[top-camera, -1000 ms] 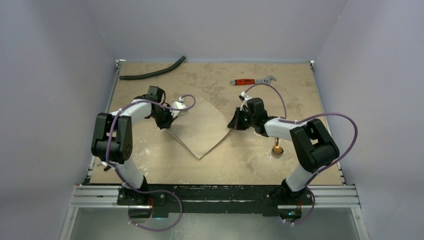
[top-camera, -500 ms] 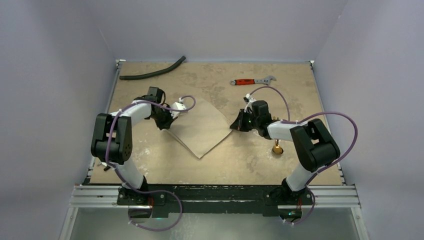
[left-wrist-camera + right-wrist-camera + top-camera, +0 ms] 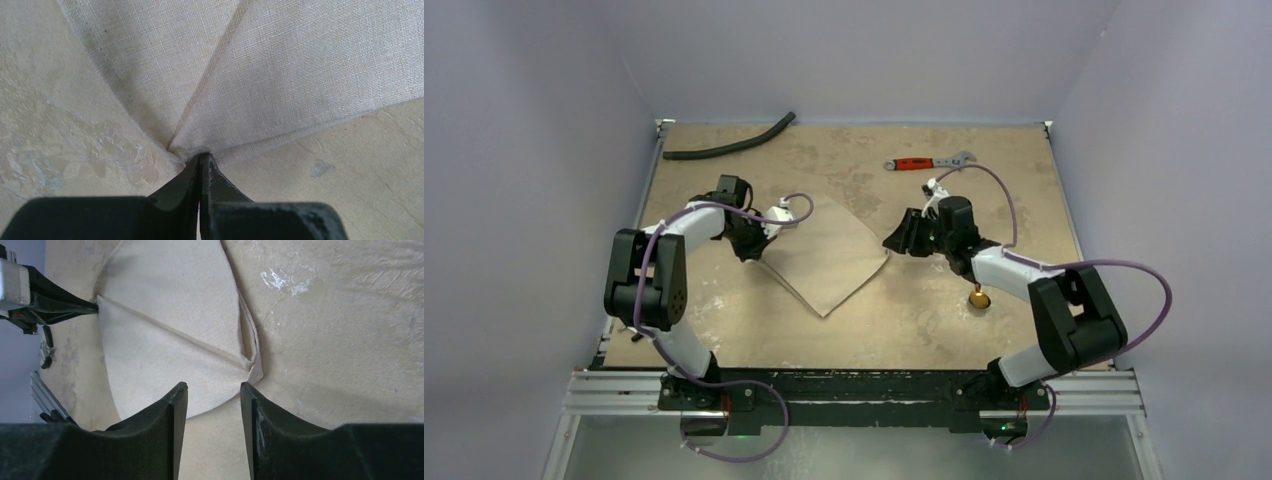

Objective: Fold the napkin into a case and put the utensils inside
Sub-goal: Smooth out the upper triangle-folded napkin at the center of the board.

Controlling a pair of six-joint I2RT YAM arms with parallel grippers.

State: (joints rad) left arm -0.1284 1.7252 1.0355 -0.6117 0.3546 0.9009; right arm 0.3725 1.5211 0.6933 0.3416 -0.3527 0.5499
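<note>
My left gripper (image 3: 200,161) is pinched shut on the left corner of the napkin (image 3: 829,258), which lies folded over itself in the middle of the counter (image 3: 924,325), one point toward the near edge. My right gripper (image 3: 214,388) is partly open and holds nothing, tips just beside the napkin's right corner. A gold utensil (image 3: 978,298) lies right of the napkin, partly under my right arm.
</note>
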